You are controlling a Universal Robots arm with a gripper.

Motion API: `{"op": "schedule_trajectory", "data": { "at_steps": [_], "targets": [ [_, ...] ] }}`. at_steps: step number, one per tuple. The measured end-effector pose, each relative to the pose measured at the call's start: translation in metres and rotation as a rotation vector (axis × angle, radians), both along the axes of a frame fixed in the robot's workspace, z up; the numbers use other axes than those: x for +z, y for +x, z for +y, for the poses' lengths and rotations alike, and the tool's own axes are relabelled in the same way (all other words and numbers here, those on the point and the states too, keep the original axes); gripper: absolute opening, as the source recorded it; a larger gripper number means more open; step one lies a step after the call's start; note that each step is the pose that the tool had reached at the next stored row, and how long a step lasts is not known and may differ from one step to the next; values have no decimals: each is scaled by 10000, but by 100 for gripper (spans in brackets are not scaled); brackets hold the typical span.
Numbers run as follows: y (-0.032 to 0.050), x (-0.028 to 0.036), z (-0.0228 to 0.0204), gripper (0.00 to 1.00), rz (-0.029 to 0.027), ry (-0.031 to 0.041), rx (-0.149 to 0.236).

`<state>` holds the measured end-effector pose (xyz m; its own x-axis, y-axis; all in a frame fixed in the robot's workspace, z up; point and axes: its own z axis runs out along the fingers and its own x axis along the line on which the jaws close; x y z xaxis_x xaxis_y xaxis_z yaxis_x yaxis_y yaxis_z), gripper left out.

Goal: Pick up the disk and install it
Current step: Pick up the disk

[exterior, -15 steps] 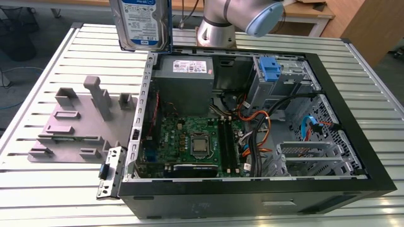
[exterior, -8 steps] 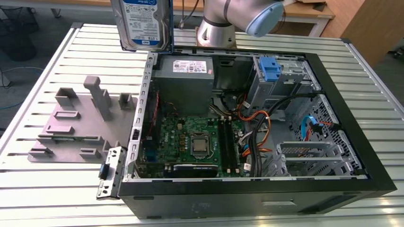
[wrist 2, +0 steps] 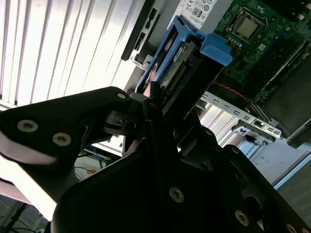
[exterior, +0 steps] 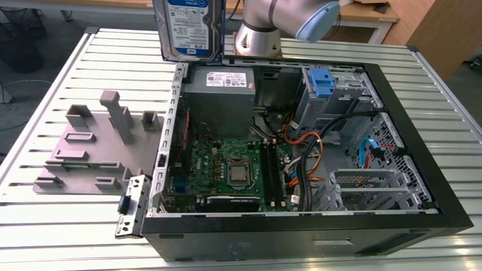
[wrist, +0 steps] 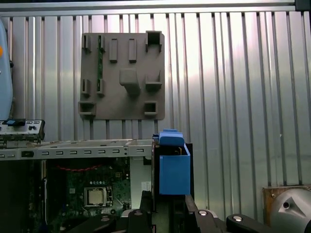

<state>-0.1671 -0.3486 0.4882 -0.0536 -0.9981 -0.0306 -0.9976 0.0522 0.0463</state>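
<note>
gripper (wrist 2: pixel 163 109) holds disk (exterior: pixel 193 28) aloft near computer case (exterior: pixel 423 148).

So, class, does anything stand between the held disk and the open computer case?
Nothing visible does: the disk, clamped in the gripper, hangs in the air above the case, whose side is off. Inside, a bare blue bracket sits in the drive cage.

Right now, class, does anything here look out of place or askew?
A small grey bracket at a corner of the computer case, on the exterior view's left, juts outward at a tilt instead of sitting flush. Otherwise nothing looks spilled or damaged.
</note>
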Motion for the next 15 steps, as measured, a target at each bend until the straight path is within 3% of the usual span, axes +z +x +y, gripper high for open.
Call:
{"op": "schedule_trajectory", "data": {
  "at_steps": [15],
  "targets": [
    [293, -2, 0, 35, 0, 0, 0]
  ]
}}
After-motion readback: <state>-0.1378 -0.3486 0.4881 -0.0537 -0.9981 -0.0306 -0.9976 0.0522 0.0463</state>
